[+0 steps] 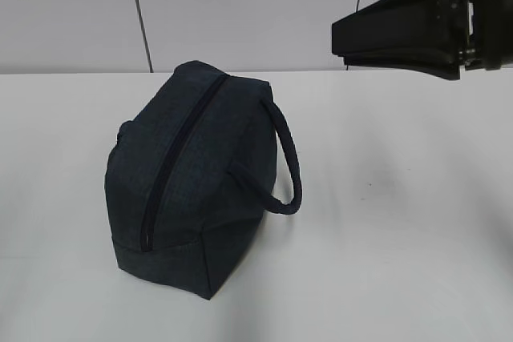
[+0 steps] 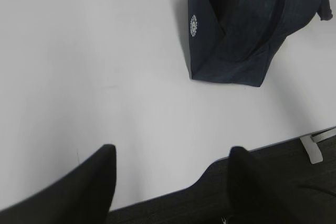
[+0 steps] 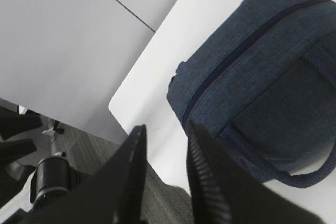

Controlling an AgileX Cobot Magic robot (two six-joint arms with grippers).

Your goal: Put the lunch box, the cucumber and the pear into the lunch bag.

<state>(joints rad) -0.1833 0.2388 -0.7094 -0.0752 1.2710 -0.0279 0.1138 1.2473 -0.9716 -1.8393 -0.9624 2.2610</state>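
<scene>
lunch bag (image 1: 192,178) zipped, nothing inside yet; right gripper (image 3: 165,174) hangs high, fingers parted, empty; left gripper (image 2: 170,182) partly open, empty. Pin bag before pulling the zipper (image 1: 180,158)

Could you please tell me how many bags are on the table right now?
1. The lunch bag stands alone near the middle of the white table, zipper closed, handle loop toward the right.

A small round white emblem on the lunch bag (image 2: 252,30) is too blurred to read.
</scene>
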